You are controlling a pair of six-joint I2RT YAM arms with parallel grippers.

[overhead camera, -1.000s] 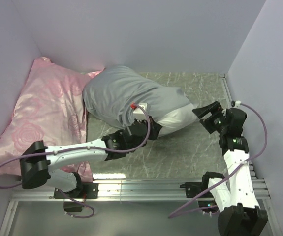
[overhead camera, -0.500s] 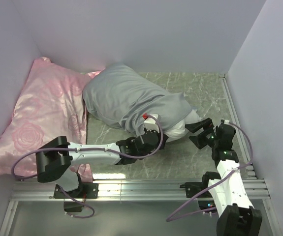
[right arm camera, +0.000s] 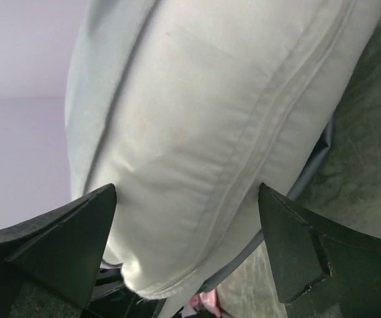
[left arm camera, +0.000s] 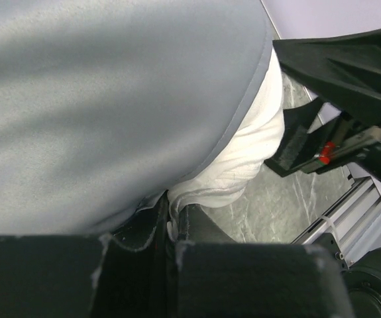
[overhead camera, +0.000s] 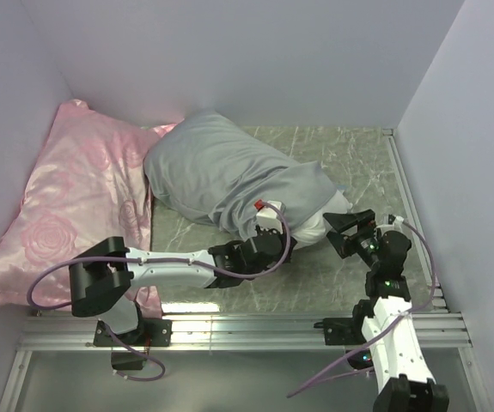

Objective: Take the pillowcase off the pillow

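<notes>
— Where is the pillow (overhead camera: 322,225)?
— On the table (overhead camera: 358,154), lying slantwise. Only its white near-right end shows. The rest is inside the pillowcase (overhead camera: 216,172), which bulges up to the far left of that bare end.
— And the left gripper (overhead camera: 268,247)?
— At the pillow's near side, right where the grey hem crosses the white. In the wrist view its jaws are pressed almost together, with cloth in the thin slit between them. The hem runs down into the slit, and a sliver of white shows there too.
— So it grips the pillowcase?
— At the hem, yes, as far as that view tells.
— The right gripper (overhead camera: 341,232)?
— At the pillow's bare end, jaws spread wide, one finger on each side of the white corner. It holds nothing. Whether either finger touches the pillow I cannot tell.
— Anything else near?
— A pink pillow (overhead camera: 75,197), left of the pillow, its right edge touching the pillowcase.
</notes>
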